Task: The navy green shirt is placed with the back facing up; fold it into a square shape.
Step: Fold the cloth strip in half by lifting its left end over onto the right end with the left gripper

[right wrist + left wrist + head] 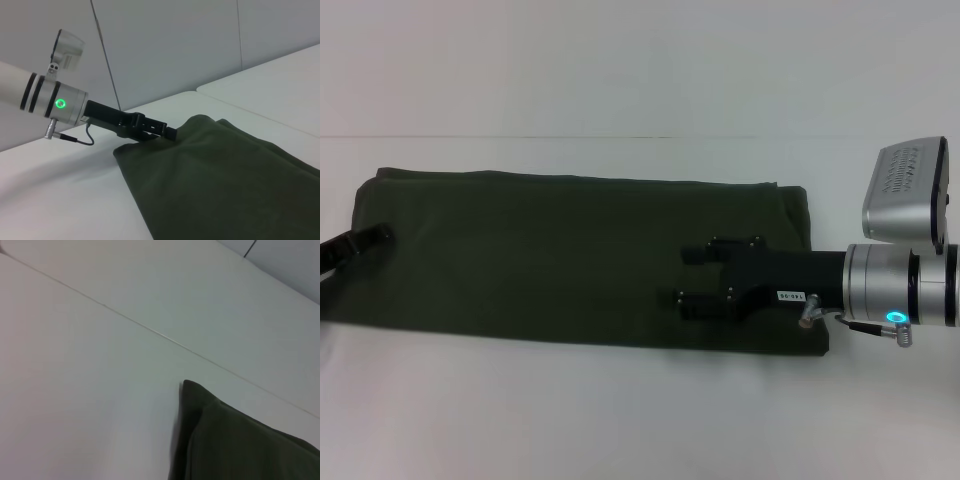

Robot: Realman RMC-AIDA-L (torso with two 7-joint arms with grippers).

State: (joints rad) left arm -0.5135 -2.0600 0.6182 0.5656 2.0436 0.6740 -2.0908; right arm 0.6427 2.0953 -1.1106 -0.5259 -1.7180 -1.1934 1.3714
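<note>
On the white tabletop, the navy green shirt lies as a long band. The right end effector hovers spread-open over its right part, gripping nothing; the left end effector sits at the left edge, can't tell its state. If only one layer gets pinched, the fold could skew.

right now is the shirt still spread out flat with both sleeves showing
No, in the head view the navy green shirt lies folded into a long band with no sleeves showing.

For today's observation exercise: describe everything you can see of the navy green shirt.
The navy green shirt is dark olive, soft, plain cloth, folded into a long band lying flat across the white table; no sleeves or lettering show. The right tool sits over its right part; the left tool is at its left end, where layered edges show.
</note>
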